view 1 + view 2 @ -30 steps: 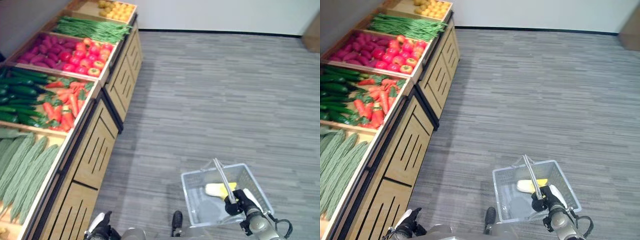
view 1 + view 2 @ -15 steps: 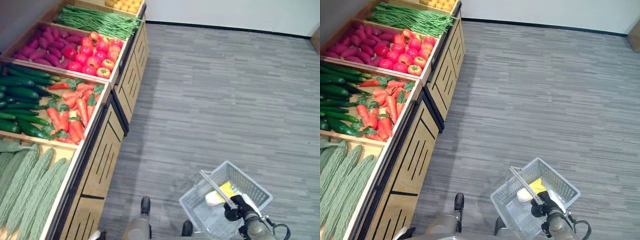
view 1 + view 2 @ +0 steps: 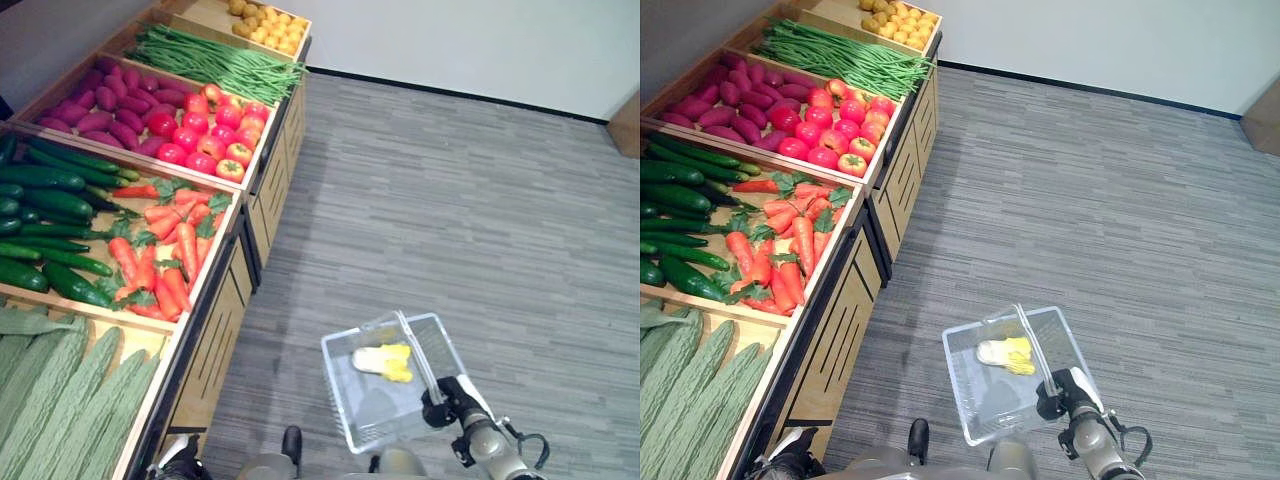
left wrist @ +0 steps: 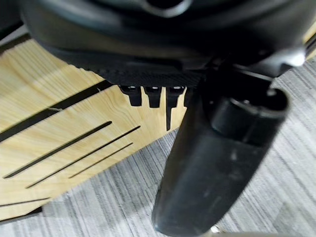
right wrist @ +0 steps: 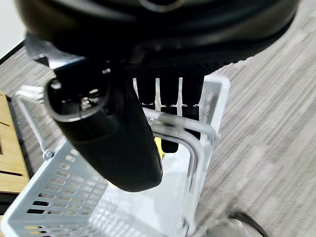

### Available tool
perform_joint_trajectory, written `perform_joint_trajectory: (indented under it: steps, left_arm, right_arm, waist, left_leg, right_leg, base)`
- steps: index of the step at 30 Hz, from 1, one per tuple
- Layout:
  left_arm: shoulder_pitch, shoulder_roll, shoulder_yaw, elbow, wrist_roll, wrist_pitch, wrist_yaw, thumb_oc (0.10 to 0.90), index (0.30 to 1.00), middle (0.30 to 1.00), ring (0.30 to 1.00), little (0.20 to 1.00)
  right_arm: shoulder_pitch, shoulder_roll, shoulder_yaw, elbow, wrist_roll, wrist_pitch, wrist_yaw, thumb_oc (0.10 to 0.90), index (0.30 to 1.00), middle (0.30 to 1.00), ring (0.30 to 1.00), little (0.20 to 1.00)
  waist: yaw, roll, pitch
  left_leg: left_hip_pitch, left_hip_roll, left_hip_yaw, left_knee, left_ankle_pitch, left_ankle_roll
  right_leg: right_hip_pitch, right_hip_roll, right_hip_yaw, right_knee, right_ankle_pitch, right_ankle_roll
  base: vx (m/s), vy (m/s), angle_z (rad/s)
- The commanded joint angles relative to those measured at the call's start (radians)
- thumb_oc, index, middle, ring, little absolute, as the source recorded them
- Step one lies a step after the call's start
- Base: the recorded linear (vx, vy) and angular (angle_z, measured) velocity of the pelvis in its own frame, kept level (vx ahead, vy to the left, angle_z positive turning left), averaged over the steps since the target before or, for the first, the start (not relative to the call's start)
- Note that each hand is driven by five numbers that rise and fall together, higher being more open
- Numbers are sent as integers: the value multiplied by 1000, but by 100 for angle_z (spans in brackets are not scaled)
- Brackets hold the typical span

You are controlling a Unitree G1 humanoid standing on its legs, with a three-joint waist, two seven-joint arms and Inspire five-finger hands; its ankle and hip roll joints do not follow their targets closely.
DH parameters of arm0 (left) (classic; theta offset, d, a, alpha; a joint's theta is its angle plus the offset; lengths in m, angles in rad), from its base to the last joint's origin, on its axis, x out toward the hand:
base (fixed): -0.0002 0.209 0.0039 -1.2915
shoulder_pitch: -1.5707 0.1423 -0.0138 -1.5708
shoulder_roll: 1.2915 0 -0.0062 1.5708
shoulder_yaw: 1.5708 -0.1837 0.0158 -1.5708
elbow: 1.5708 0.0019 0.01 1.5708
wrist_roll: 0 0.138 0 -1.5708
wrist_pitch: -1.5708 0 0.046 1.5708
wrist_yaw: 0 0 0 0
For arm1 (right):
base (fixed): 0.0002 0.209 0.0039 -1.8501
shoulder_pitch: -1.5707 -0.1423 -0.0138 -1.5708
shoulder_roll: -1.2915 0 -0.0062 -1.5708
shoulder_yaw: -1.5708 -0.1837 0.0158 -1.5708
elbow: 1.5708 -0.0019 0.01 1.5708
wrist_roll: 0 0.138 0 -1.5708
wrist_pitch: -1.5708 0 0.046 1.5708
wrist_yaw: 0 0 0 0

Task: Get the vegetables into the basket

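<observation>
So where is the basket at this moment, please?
The basket hangs by its handle from the right hand, low on the robot's right in the eye views, above the grey floor beside the wooden produce stand.

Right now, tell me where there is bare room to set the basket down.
Bare floor spreads wide between the stand and the far wall, around the basket that the right hand holds by its handle. The stand's bins are packed: carrots, cucumbers, tomatoes, beans.
</observation>
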Motion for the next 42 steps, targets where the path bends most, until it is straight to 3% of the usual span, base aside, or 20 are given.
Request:
perform_joint_trajectory:
  steps: [1,2,4,6,9,15,18,20,21,23,24,25,26,27,28,29,31,35,42]
  left_arm:
    - [-26,32,6,-25,21,-14,25,900,1000,1000,1000,1000]
    - [-49,36,-18,-48,36,-27,31,900,1000,1000,1000,1000]
    - [-55,40,-26,-63,35,-38,29,900,1000,1000,1000,1000]
    - [-57,41,-26,-71,29,-43,27,900,1000,1000,1000,1000]
    - [-60,42,-21,-89,11,-49,40,900,1000,1000,1000,1000]
    - [-63,22,1,-84,-45,-46,56,900,1000,1000,1000,1000]
    - [-64,16,7,-66,-41,-37,54,900,1000,1000,1000,1000]
    - [-51,2,17,-20,-15,-14,49,900,1000,1000,1000,1000]
    - [-51,1,17,-20,-15,-14,49,900,1000,1000,1000,1000]
    - [-25,-8,27,10,22,3,41,900,1000,1000,1000,1000]
    - [-25,-9,27,10,22,3,41,900,1000,1000,1000,1000]
    - [-14,-16,31,19,35,9,36,900,1000,1000,1000,1000]
    - [-14,-16,31,19,35,9,36,900,1000,1000,1000,1000]
    - [-6,-18,32,21,42,10,31,900,1000,1000,1000,1000]
    - [0,-22,32,23,47,12,29,900,1000,1000,1000,1000]
    - [13,-25,33,24,52,9,28,900,1000,1000,1000,1000]
    - [20,-26,35,24,52,8,26,900,1000,1000,1000,1000]
    - [46,-29,45,31,50,6,20,900,1000,1000,1000,1000]
    - [39,-3,60,24,39,9,28,900,1000,1000,1000,1000]
  right_arm:
    - [-38,-92,-19,-99,2,-46,-41,400,300,300,300,300]
    - [-44,-93,-12,-98,0,-49,-47,400,300,300,300,300]
    - [-44,-95,-7,-107,-6,-49,-45,400,300,300,300,300]
    - [-37,-97,-8,-121,-11,-49,-41,400,300,300,300,300]
    - [-20,-95,-2,-99,-12,-55,-31,400,300,300,300,300]
    - [-25,-130,-6,-109,16,-61,-33,400,300,300,300,300]
    - [-29,-140,-15,-103,22,-61,-43,400,300,300,300,300]
    - [-11,-148,-34,-95,23,-58,-53,400,300,300,300,300]
    - [-11,-149,-34,-95,23,-58,-53,400,300,300,300,300]
    - [21,-156,-60,-105,24,-53,-57,400,300,300,300,300]
    - [22,-156,-60,-105,24,-53,-57,400,300,300,300,300]
    - [31,-156,-72,-109,21,-53,-62,400,300,300,300,300]
    - [31,-156,-72,-110,20,-53,-62,400,300,300,300,300]
    - [37,-155,-77,-124,18,-52,-65,400,300,300,300,300]
    - [41,-153,-79,-135,16,-51,-66,400,300,300,300,300]
    - [36,-152,-74,-136,6,-51,-69,400,300,300,300,300]
    - [35,-153,-71,-147,1,-49,-66,400,300,300,300,300]
    - [26,-126,-69,-101,-12,-45,-63,400,300,300,300,300]
    - [4,-88,-49,-96,-15,-35,-61,400,300,300,300,300]
  waist:
    - [-21,7,29]
    - [-43,4,33]
    - [-52,3,33]
    - [-57,3,31]
    - [-56,-4,-9]
    - [-48,15,-24]
    - [-49,17,-18]
    - [-53,11,-4]
    - [-53,12,-4]
    - [-47,14,2]
    - [-48,14,1]
    - [-48,19,-3]
    - [-49,18,-4]
    - [-49,25,-5]
    - [-46,25,-8]
    - [-27,26,-4]
    - [-17,25,-1]
    - [-4,15,-17]
    - [17,-21,-26]
  left_leg:
    - [7,39,-60,61,-55,-93]
    - [35,47,-88,61,-78,-108]
    - [56,54,-103,61,-92,-118]
    - [76,68,-115,58,-103,-129]
    - [107,110,-144,68,-117,-155]
    - [64,181,-193,174,-4,-208]
    - [31,185,-159,231,31,-217]
    - [-27,200,-30,291,61,-222]
    - [-28,200,-31,293,60,-222]
    - [-83,193,88,207,32,-212]
    - [-82,192,87,204,33,-211]
    - [-108,166,132,157,16,-200]
    - [-108,164,132,156,17,-199]
    - [-137,155,172,133,36,-194]
    - [-151,147,185,118,47,-193]
    - [-190,152,188,83,96,-201]
    - [-194,154,177,69,111,-204]
    - [-158,139,176,33,93,-178]
    - [-120,107,198,-8,68,-142]
  right_leg:
    - [29,14,-9,-237,236,5]
    - [3,14,42,-327,272,21]
    - [-10,17,65,-359,293,30]
    - [-8,20,69,-368,303,37]
    - [33,46,31,-359,269,17]
    - [85,97,-59,-340,200,-36]
    - [110,97,-82,-346,184,-51]
    - [163,86,-132,-364,159,-68]
    - [163,87,-132,-365,159,-68]
    - [199,71,-190,-398,151,-59]
    - [200,70,-191,-399,151,-58]
    - [207,63,-215,-406,148,-52]
    - [206,62,-215,-406,148,-51]
    - [212,64,-230,-406,143,-52]
    - [216,66,-234,-409,140,-51]
    - [234,75,-233,-419,133,-48]
    - [243,77,-231,-419,128,-46]
    - [266,64,-219,-398,110,-32]
    - [248,21,-206,-372,137,3]
  base:
    - [300,-169,30]
    - [301,-168,49]
    - [280,-168,47]
    - [292,-241,51]
    - [296,-302,75]
    - [194,-279,35]
    - [107,-175,25]
    - [72,-142,43]
    - [50,-88,50]
    - [74,-78,65]
    - [94,-40,67]
    - [52,2,76]
    - [79,9,68]
    - [66,27,58]
    - [152,69,51]
    - [123,58,40]
    - [104,56,15]
    - [181,164,-21]
    - [88,137,1]
